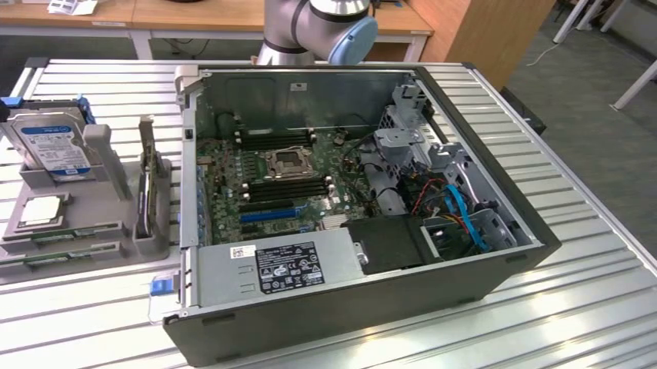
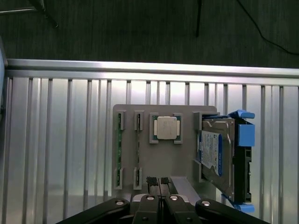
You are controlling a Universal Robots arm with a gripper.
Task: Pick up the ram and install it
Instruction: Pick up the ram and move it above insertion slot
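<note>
I'm looking down on the flat grey plastic tray [image 2: 182,158]. It is holding the ram [image 2: 119,151], a thin green circuit-board stick, in its outermost slot. A square silver processor chip [image 2: 167,127] is sitting mid-tray, and a silver hard drive with a blue-white label [image 2: 216,154] is standing at the other end. The black pincer [image 2: 158,180] is hovering above the tray, apart from the ram, fingers pressed together on nothing. Ribbed aluminium tabletop [image 2: 56,140] is stretching open beside the ram's slot.
</note>
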